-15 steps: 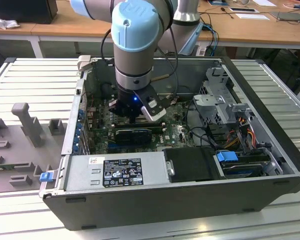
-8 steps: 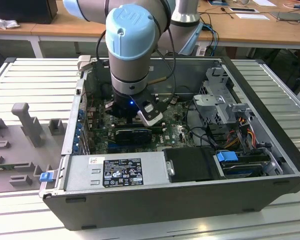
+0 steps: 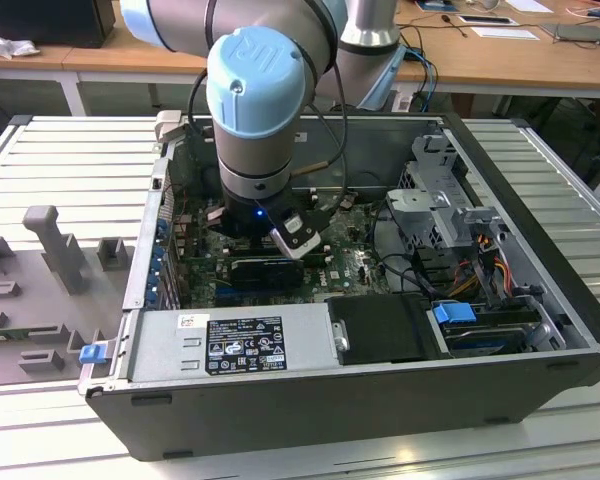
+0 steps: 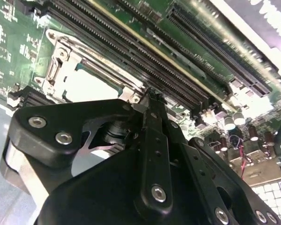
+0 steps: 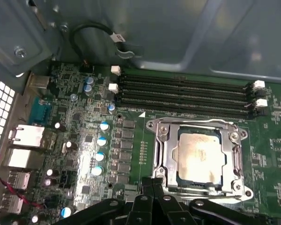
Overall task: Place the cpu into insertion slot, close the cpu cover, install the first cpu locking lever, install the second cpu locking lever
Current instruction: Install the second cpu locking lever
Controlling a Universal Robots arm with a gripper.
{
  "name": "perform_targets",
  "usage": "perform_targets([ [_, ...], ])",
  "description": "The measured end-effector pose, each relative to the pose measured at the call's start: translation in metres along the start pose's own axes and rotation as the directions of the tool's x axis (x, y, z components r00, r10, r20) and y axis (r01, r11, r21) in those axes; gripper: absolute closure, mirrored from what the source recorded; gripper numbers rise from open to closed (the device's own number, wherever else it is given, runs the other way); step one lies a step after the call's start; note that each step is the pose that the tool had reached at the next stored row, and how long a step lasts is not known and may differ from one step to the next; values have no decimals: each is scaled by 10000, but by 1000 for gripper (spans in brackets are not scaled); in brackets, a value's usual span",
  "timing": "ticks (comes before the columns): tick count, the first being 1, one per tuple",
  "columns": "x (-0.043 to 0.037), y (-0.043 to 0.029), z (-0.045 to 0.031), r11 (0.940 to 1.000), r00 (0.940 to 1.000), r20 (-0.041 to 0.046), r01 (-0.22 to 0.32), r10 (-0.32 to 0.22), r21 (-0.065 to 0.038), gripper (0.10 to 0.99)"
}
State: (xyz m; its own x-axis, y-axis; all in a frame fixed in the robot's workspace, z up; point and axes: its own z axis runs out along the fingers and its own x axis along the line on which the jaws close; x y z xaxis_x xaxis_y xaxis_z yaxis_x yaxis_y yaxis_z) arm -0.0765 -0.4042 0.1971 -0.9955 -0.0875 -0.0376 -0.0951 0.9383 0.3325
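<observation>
inside the case (image 3: pixel 540 330) your arm (image 3: pixel 260 110) hangs over the board (image 5: pixel 98 140). beside the ram slots (image 5: pixel 182 96) the cover (image 5: pixel 199 126) lies shut over the cpu (image 5: pixel 199 157). your gripper (image 5: pixel 152 183) touches the cover's edge, fingers pressed together.

My work sits on a bench (image 3: pixel 70 140) of pale grey ribbed metal slats. Directly on it lies an open dark grey computer case (image 3: pixel 360 400), resting on its side. Toward the exterior view's left, a grey moulded fixture tray (image 3: pixel 40 300) with upright blocks also rests on the slats.
</observation>
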Motion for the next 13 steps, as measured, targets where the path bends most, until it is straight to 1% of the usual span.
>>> perform_targets([
  [1,2,-3,8,9999,10000,7,14,-14,-126,980],
  [2,2,-6,13,9998,10000,11,22,-22,-198,980],
  [4,3,-13,28,9993,10000,21,46,-45,-382,980],
  [6,5,-20,50,9986,10000,27,68,-66,-526,980],
  [8,6,-23,54,9985,10000,26,74,-72,-543,980],
  [9,5,-18,41,9984,10000,34,76,-74,-565,980],
  [10,3,-1,-8,9984,10000,30,75,-74,-564,980],
  [12,-2,45,-139,9984,10000,29,74,-72,-565,980],
  [13,-4,60,-181,9984,10000,29,75,-73,-565,980],
])
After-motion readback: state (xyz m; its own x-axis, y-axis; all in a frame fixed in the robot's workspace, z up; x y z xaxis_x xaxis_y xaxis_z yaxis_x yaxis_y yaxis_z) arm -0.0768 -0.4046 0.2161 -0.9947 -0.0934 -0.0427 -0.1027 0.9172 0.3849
